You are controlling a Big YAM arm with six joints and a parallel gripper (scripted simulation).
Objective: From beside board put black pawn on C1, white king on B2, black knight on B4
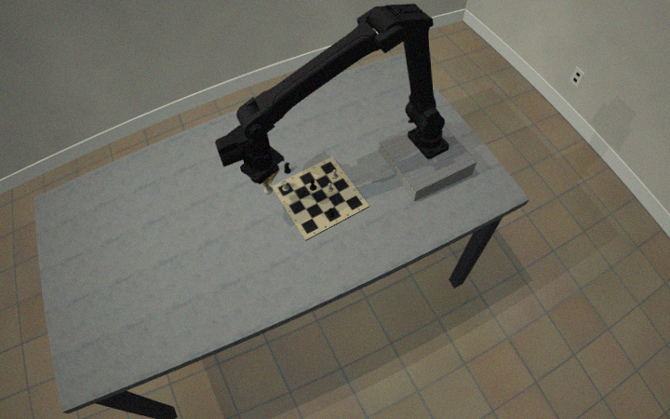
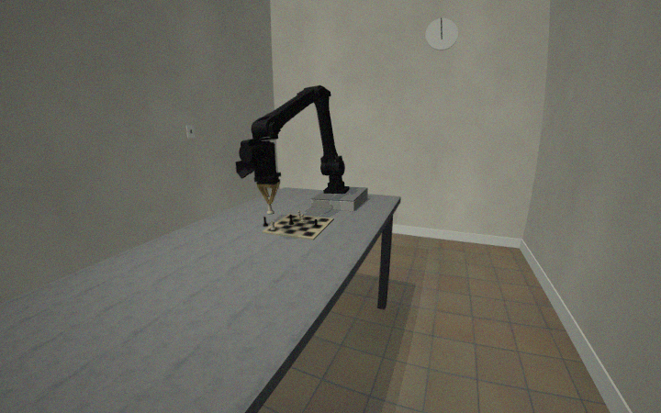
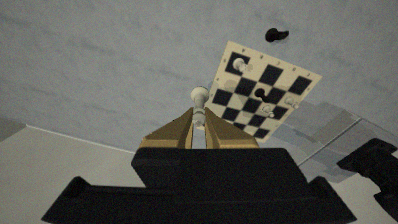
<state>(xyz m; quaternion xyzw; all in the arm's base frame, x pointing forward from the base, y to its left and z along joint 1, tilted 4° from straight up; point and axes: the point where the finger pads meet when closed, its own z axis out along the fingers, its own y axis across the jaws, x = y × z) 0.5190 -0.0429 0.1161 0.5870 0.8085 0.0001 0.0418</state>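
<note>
While clamped on the white king (image 3: pixel 199 103), gripper (image 3: pixel 199 120) hangs beside board (image 3: pixel 280 82) — king upright, base down.

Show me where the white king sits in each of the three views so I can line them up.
Top: white king hangs from the gripper, just off the board's left corner.
Exterior: white king in the fingertips above the table, left of the board.
Wrist: centre frame, white king clamped between the tan fingers.
Shared landmark: the chessboard.
</note>
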